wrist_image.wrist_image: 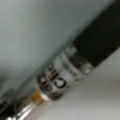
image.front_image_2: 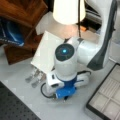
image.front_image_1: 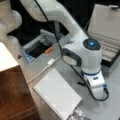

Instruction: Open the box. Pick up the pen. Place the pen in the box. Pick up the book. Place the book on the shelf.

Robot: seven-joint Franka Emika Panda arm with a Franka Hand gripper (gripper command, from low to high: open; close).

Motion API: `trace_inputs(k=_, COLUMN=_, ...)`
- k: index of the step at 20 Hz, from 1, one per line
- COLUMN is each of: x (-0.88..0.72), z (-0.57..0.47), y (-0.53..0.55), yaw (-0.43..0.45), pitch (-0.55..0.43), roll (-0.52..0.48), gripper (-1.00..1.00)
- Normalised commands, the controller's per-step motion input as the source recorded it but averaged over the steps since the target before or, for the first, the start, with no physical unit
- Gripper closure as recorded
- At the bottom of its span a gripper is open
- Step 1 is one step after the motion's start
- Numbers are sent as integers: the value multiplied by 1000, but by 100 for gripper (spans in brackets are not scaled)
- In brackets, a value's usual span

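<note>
We see the gripper down at the table over the pen, the box open; jaw state we cannot tell.

White arm, glowing blue-lit joint cap, black cable.

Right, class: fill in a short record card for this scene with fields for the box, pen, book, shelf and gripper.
box: lid raised, pale lined inside showing in both front views
pen: black barrel with silvery middle fills the wrist view, lying on the grey table
book: white, flat on the table beside the shelf, not yet on it
shelf: brown wood, at a front view's left
gripper: low over the table by the pen, fingers hidden behind the arm's wrist
</note>
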Motion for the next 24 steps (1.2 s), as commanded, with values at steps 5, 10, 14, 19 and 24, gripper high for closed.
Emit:
trace_inputs(k=5, x=-227, z=-119, y=126, yaw=27, pitch=-128, roll=-173, gripper=100)
trace_inputs(k=10, x=-246, z=-78, y=107, yaw=33, pitch=-95, roll=-167, gripper=100)
trace_inputs(k=14, x=-258, z=-9, y=109, yaw=15, pitch=-50, roll=-144, gripper=100)
trace_inputs(k=19, x=-291, z=256, y=119, yaw=-33, pitch=42, roll=-99, gripper=100)
trace_inputs(k=24, x=-249, z=429, y=143, yaw=-150, pitch=116, roll=-41, gripper=100)
